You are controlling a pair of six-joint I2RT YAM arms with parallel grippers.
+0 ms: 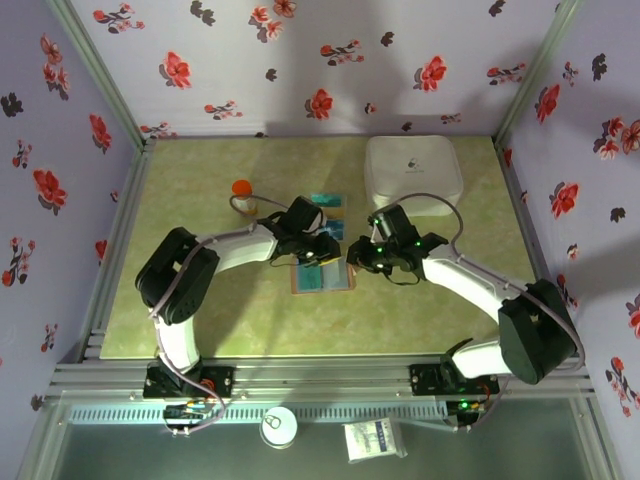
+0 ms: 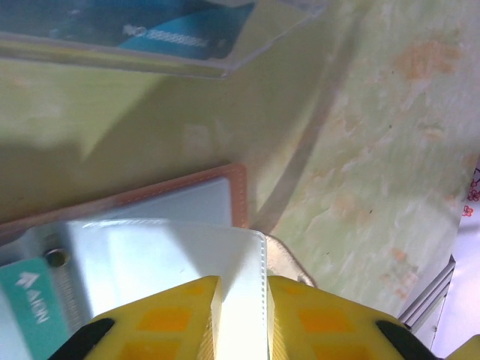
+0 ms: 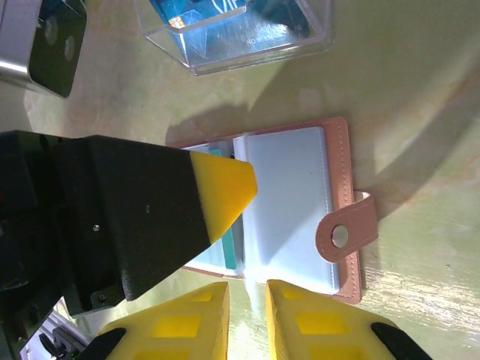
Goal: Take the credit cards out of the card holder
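The card holder lies open on the green table, its tan rim and snap strap framing grey-blue panels. A clear sleeve page is lifted from it, and my left gripper is part open around that page. A teal credit card sits in the pocket to its left, and its edge shows by the fold. My right gripper is at the holder's near edge, with nothing between its narrow jaws. From above, both grippers meet over the holder.
A clear plastic box holding blue cards lies just beyond the holder. Farther back right stands a big white rounded box. An orange-capped bottle is at the back left.
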